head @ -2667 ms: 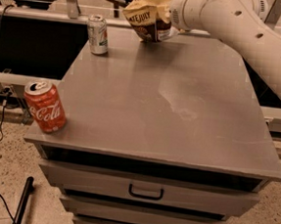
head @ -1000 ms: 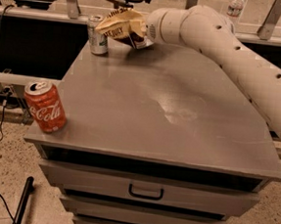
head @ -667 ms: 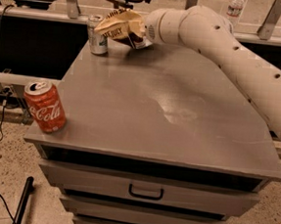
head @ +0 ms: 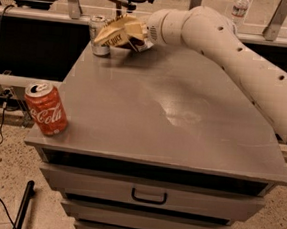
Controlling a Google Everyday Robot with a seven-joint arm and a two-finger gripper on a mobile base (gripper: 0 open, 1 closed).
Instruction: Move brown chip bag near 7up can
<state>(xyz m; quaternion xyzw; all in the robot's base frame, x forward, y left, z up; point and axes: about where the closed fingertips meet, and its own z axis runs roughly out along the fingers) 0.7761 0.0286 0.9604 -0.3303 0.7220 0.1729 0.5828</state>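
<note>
- Grey worktop [head: 174, 104] carries everything, with a drawer [head: 149, 187] under its front edge.
- At the back-left corner my claw [head: 136, 37] is opening to release the bag [head: 118, 31]; the crinkled foil hides most of the fingers.
- Bag sits tilted, its cream end with dark print pointing left; I cannot tell whether its lower edge touches the worktop.
- 7up can [head: 97, 26] stands upright just left of the bag, whose left tip overlaps the can's front, touching or very nearly.
- My white arm [head: 229, 49] reaches in from the right across the back edge.
- Coke can [head: 46, 109] stands upright at the front-left corner, well apart from the bag.
</note>
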